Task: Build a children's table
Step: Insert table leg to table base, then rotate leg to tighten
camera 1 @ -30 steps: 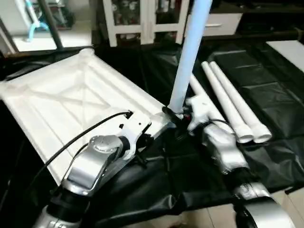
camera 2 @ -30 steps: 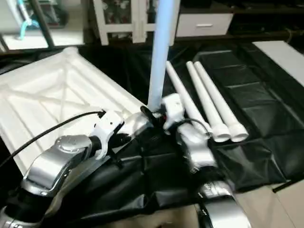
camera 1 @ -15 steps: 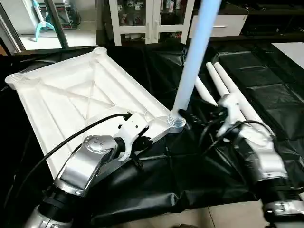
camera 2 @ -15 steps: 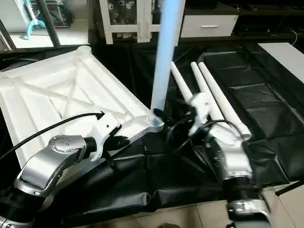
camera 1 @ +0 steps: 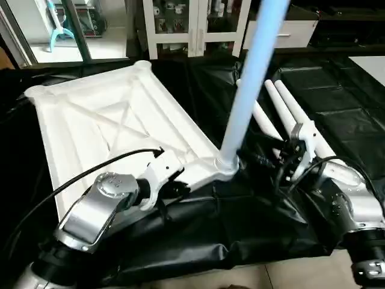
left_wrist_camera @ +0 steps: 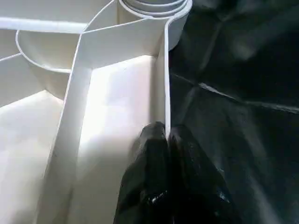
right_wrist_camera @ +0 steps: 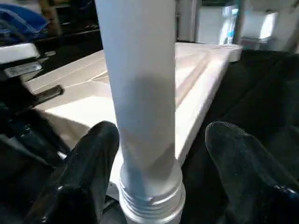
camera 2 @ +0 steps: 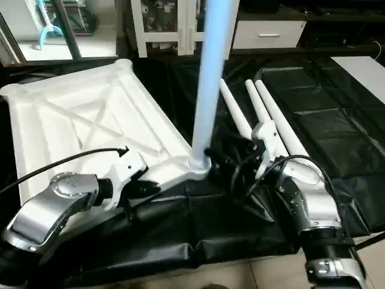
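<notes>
The white tabletop [camera 1: 114, 132] lies upside down on a black sheet [camera 1: 337, 102], its X-ribbed underside facing up and a round socket at each corner. The near right corner socket [camera 2: 197, 165] holds one leg [camera 1: 249, 84], which stands upright in it, slightly tilted, with its threaded collar showing at the base. The far corner socket [camera 1: 142, 64] is bare. Three more legs [camera 2: 264, 114] lie side by side on the sheet just right of the upright one.

The left gripper [left_wrist_camera: 164, 140] is pressed together on the tabletop's thin side wall, near the socket with the leg. The right gripper [right_wrist_camera: 159, 154] is spread wide, one finger on each side of the upright leg's base, neither touching it.

The tabletop's near right edge runs along open black sheet. White cabinets [camera 1: 198, 24] stand behind.
</notes>
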Motion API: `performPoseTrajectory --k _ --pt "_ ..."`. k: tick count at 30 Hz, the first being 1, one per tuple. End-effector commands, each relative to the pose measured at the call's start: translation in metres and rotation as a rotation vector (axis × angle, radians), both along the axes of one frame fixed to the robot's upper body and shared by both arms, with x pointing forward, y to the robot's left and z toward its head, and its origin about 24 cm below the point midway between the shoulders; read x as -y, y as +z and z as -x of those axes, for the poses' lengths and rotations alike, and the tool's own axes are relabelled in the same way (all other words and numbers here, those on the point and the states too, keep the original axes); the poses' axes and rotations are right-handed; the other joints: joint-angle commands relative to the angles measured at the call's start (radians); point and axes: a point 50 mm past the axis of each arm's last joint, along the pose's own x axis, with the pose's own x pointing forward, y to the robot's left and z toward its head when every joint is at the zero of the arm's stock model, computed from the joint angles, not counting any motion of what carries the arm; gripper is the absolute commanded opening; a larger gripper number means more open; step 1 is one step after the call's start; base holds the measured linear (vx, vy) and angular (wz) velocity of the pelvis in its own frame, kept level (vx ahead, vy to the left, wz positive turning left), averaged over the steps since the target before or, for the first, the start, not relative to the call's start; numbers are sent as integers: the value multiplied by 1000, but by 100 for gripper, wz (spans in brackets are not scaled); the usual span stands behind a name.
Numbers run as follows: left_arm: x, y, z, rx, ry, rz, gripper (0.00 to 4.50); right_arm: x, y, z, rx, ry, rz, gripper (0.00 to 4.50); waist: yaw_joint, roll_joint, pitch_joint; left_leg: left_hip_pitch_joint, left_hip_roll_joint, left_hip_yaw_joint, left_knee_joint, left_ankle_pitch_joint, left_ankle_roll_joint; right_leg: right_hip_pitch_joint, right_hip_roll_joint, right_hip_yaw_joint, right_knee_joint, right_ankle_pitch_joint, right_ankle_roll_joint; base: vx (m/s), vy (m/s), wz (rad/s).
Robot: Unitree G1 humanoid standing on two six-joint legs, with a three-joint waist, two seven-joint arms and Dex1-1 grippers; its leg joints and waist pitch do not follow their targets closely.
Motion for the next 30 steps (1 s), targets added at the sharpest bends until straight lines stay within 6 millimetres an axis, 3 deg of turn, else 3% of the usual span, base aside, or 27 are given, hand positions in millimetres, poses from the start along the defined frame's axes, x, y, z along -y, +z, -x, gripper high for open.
performPoseTrajectory --k 1,3,4,8,16,21,30 --pt "14 -4 11 -51 -106 22 0 4 8 -4 7 43 28 329 -4 -11 -59 11 39 -3 -59 12 165 54 -46 44 -57 44 -295 0 0 0" --pt "14 -5 11 -53 -111 20 0 6 10 -6 7 53 52 329 -4 -17 -60 11 38 -2 -58 3 159 55 -45 44 -60 22 -292 0 0 0" --pt "14 -5 11 -53 -112 19 0 7 10 -7 12 49 65 329 -2 -13 -59 11 38 -2 -58 1 156 53 -46 45 -60 14 -291 0 0 0" --pt "16 -5 13 -53 -124 20 0 8 12 -10 16 46 78 329 -4 -15 -63 9 37 -3 -55 17 153 56 -46 44 -55 32 -288 0 0 0" --pt "15 -5 14 -53 -137 14 0 5 7 -7 -18 147 110 329 1 -13 -70 8 36 -4 -48 60 187 57 -46 42 -47 94 -308 0 0 0" --pt "16 -4 13 -51 -146 14 0 1 3 -12 -29 148 95 329 1 -13 -69 9 37 -4 -48 39 174 56 -46 42 -48 63 -310 0 0 0" --pt "17 -3 15 -55 -168 16 0 -1 -1 -17 -60 175 106 251 0 -13 -68 7 36 -4 -47 6 155 57 -47 43 -48 33 -306 0 0 0"
